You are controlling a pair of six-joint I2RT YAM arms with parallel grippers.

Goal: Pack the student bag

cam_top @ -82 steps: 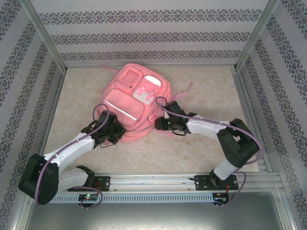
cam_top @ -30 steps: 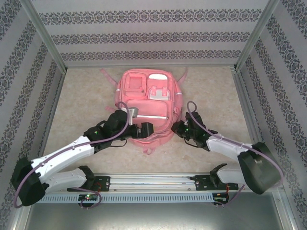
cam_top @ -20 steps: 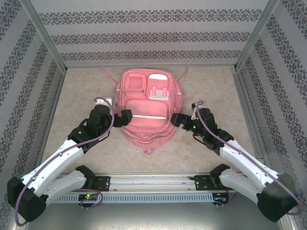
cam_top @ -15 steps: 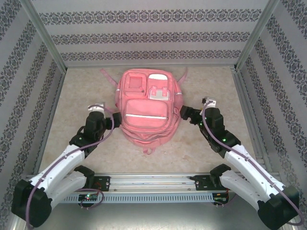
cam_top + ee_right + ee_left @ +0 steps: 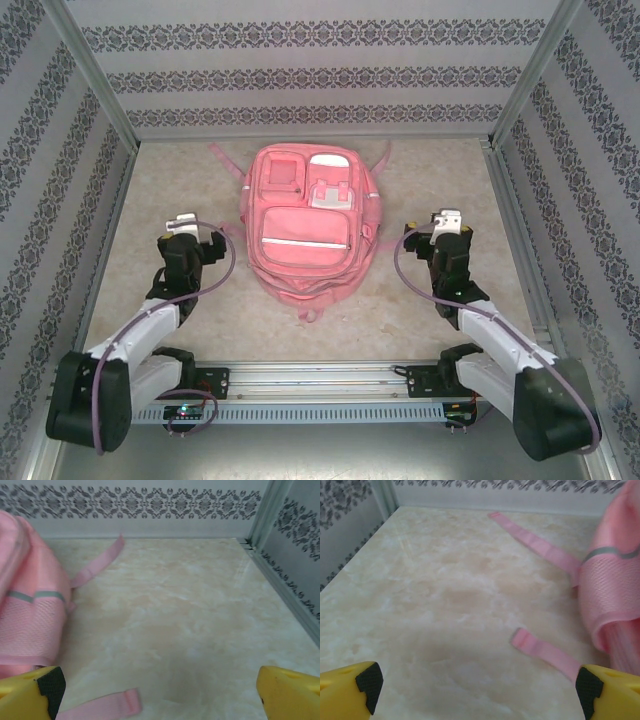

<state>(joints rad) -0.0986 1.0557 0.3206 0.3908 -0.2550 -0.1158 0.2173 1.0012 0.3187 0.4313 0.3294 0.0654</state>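
The student bag (image 5: 305, 225) is lying longways, pointing away, between the left gripper (image 5: 477, 687) and right gripper (image 5: 160, 690) — both are standing wide open, empty, equally near.

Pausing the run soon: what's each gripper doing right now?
Left gripper: open, holding nothing.
Right gripper: open, holding nothing.

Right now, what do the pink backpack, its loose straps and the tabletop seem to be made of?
The student bag: soft matte fabric, judging by slumped folds; its side panel shows a mesh grid. Straps: flat webbing, lying limp. Table: smooth, marble-patterned, slightly glossy; stone or laminate, unclear.
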